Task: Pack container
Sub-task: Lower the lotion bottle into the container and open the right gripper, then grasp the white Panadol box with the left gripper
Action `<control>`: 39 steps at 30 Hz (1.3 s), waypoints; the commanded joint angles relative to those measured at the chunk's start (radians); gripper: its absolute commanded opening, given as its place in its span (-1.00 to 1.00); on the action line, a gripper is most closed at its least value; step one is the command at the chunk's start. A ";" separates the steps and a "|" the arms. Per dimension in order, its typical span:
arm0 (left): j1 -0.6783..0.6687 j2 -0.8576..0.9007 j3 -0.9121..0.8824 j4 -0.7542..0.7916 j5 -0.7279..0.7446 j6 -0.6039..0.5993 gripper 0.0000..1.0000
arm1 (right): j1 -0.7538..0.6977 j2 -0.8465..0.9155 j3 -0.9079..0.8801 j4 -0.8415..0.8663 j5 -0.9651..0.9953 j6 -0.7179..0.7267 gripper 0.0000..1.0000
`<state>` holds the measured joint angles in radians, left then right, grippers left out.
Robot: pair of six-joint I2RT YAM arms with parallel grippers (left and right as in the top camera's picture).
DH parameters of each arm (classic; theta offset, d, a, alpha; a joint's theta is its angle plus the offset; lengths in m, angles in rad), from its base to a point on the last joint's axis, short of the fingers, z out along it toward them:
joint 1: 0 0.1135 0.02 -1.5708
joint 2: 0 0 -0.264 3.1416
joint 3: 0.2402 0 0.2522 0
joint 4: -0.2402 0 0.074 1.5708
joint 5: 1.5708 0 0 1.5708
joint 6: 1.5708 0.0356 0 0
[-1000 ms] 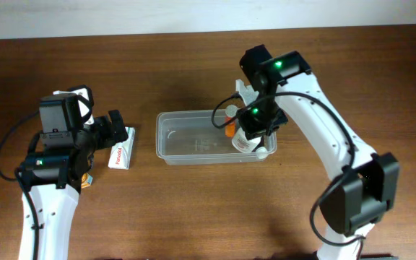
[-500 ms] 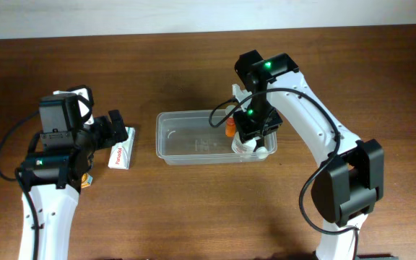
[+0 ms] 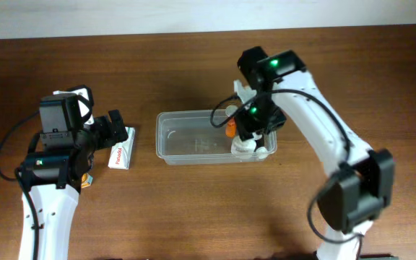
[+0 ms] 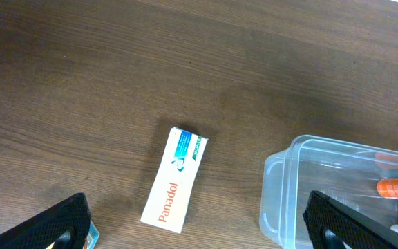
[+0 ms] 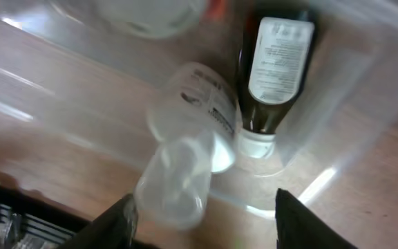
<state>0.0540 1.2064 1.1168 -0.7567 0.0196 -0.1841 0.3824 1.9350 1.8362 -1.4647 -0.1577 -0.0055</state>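
Note:
The clear plastic container (image 3: pixel 193 139) lies at the table's middle; its left end also shows in the left wrist view (image 4: pixel 282 187). My right gripper (image 3: pixel 253 124) hovers over its right end, open (image 5: pixel 206 225). Below it in the tub lie a dark bottle with a white label (image 5: pixel 275 69) and a clear bottle (image 5: pixel 195 114), whose end lies close to the left finger, unclamped. An orange-capped bottle (image 3: pixel 229 130) lies in the tub too. A white Panadol box (image 3: pixel 120 153) lies on the table left of the tub. My left gripper (image 4: pixel 199 232) is open and empty above it.
A small blue-edged packet (image 4: pixel 92 234) lies under the left gripper's left finger. The wooden table's far edge (image 3: pixel 193 30) meets a pale wall at the back.
My right gripper lowered the clear bottle into the tub's right end, opened and rose slightly. The bottle now lies in the tub. The left arm has not moved.

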 commanded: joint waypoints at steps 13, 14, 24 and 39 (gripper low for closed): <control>-0.008 0.006 0.019 0.004 0.043 0.007 0.99 | -0.274 -0.349 0.078 -0.011 0.082 0.077 0.84; -0.016 0.010 0.020 0.005 0.043 0.023 0.99 | -0.304 -0.344 0.077 -0.024 0.060 0.076 0.85; -0.051 0.220 0.062 -0.024 0.037 0.051 0.99 | -0.409 -0.324 0.015 -0.068 0.026 0.069 0.86; -0.011 0.625 0.064 -0.010 0.007 0.158 0.99 | -0.409 -0.324 0.006 -0.064 0.035 0.065 0.86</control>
<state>0.0174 1.8252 1.1671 -0.7704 0.0406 -0.0517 -0.0231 1.6077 1.8488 -1.5322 -0.1188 0.0563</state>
